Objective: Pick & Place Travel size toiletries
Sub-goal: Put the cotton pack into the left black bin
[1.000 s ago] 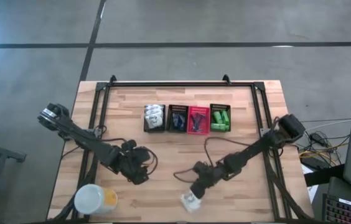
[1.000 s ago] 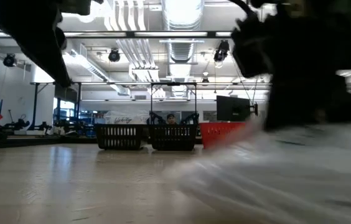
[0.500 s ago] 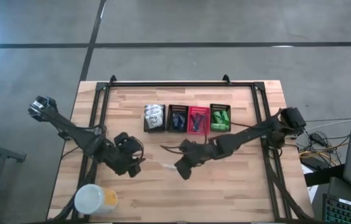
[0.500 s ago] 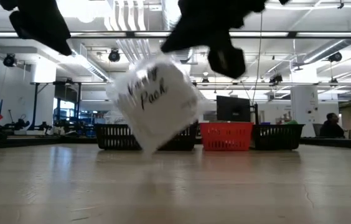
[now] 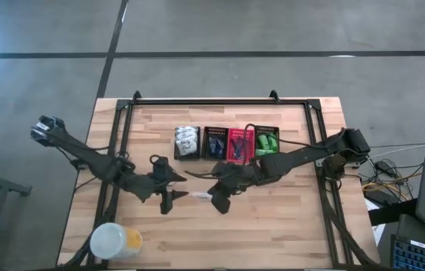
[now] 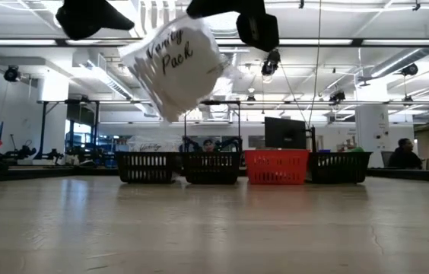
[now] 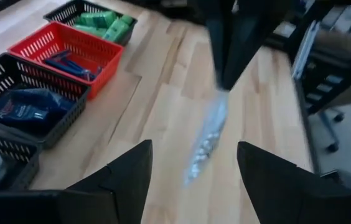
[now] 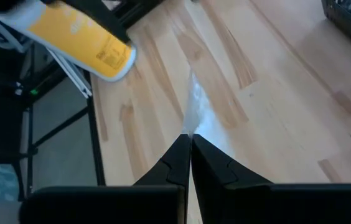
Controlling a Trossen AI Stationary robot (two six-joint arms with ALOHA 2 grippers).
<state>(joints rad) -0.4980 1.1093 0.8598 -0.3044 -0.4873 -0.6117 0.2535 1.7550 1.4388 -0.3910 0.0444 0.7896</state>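
The right hand (image 5: 216, 200) is pinched tight on a white crinkly packet (image 6: 175, 67) and holds it up in the air over the middle of the wooden worktop (image 5: 273, 226). The packet has dark writing on it. The left hand (image 5: 176, 196) is just beside the packet, facing it, with its two fingers (image 7: 121, 180) wide apart and nothing in them. At the back of the worktop four small baskets sit in a row, side by side. The first black basket (image 5: 187, 143) has more white packets in it, the next black basket (image 5: 214, 144) has dark blue things, the red basket (image 5: 239, 144) has blue razors, and the last black basket (image 5: 266, 142) has green bottles. A big round yellow container (image 5: 116, 242) with a white lid stands at the front corner on the left arm's side, well apart from both hands. A black frame (image 5: 220, 101) runs round the worktop. The floor (image 5: 212, 30) is grey with dark lines. Behind is a big bright room with pipes and lights on the ceiling (image 6: 222, 19).
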